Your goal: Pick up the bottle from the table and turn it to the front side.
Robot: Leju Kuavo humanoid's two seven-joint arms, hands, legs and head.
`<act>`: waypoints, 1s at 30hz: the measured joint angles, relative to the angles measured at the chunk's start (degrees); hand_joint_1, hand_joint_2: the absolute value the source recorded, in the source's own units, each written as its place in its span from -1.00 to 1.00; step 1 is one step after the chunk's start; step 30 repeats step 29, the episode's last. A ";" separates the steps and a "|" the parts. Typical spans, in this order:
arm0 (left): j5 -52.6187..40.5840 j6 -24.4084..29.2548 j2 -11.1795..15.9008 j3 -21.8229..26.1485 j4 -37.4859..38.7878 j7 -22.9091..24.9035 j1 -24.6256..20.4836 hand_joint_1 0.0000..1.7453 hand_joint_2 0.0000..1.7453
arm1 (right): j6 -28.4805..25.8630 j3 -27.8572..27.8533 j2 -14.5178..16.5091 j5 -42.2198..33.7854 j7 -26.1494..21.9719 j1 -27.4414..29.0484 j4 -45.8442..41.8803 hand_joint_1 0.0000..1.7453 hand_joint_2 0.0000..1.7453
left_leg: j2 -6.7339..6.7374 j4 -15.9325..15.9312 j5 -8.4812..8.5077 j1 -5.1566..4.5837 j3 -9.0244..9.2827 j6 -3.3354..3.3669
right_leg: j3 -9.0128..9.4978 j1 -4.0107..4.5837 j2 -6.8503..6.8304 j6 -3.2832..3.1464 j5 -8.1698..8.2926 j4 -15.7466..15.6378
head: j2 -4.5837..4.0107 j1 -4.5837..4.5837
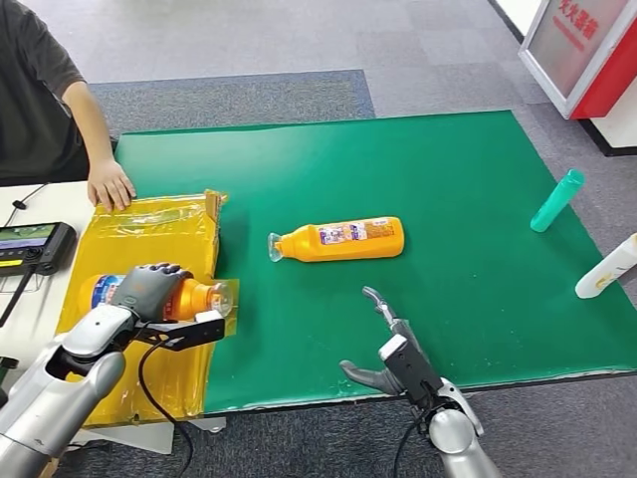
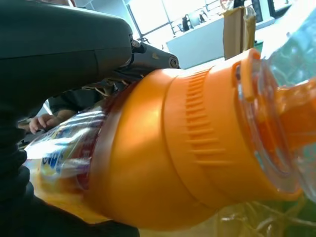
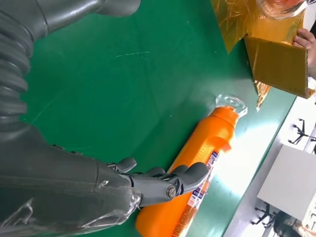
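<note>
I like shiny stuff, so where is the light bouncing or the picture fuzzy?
Head view: yellow film gleams. Left wrist view: the held bottle is close and soft, with bright windows behind. Right wrist view: white glare on the green mat beside the lying bottle.

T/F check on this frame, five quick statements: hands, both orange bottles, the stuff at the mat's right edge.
1. The left hand holds an orange bottle over the yellow wrap. True.
2. The right hand grips the second orange bottle. False: it is open and holds nothing; that bottle lies on its side on the green mat.
3. A teal bottle lies near the mat's right edge. True.
4. The white bottle stands upright. False: it lies flat.
5. A person's hand rests on the wrap. True.
</note>
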 joint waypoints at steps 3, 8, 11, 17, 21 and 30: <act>0.26 0.25 0.09 -0.57 0.45 -0.30 -0.01 -1.00 1.00 | 0.09 0.01 -0.02 -0.05 -0.04 -0.05 0.11 -1.00 1.00 | 0.00 0.00 0.00 0.00 0.00 0.00 | 0.00 0.00 0.00 0.00 0.00 0.00 | 0.00 0.01; 0.53 1.71 -0.33 -1.14 0.80 -0.28 -0.02 -1.00 1.00 | 0.07 0.02 -0.02 -0.31 -0.07 -0.11 0.17 -1.00 1.00 | 0.00 0.00 0.00 -0.01 0.00 0.00 | 0.00 -0.01 0.00 0.00 0.00 -0.01 | 0.00 0.01; 0.52 2.44 -0.92 -1.55 0.83 0.24 -0.01 -1.00 1.00 | 0.07 0.02 -0.02 -0.36 -0.07 -0.10 0.17 -1.00 1.00 | 0.00 0.00 0.00 -0.01 0.00 0.00 | 0.00 -0.01 0.00 0.00 0.00 -0.01 | 0.00 0.01; 1.74 7.63 -2.72 -0.88 -0.35 1.04 1.36 -1.00 -1.00 | -0.04 0.01 -0.03 -0.44 -0.07 0.19 0.13 -1.00 1.00 | 0.00 0.00 0.00 -0.01 0.00 0.00 | 0.00 -0.01 0.00 0.00 0.00 -0.01 | 0.00 0.01; 7.58 13.05 -4.56 1.87 -4.40 -3.74 5.15 -1.00 -1.00 | -0.39 -0.17 -0.08 -0.56 -0.71 1.17 -0.08 -1.00 1.00 | 0.01 0.00 -0.05 -0.01 0.00 -0.02 | 0.00 -0.01 0.01 -0.03 -0.04 -0.01 | 0.00 0.00; 20.28 17.51 -8.83 8.85 -13.45 -17.88 13.89 -1.00 1.00 | -1.03 -0.58 -0.13 -0.69 -2.78 2.74 -1.19 -1.00 1.00 | 0.02 0.00 -0.13 -0.01 0.00 -0.04 | 0.01 -0.01 0.01 -0.06 -0.12 -0.03 | 0.00 -0.01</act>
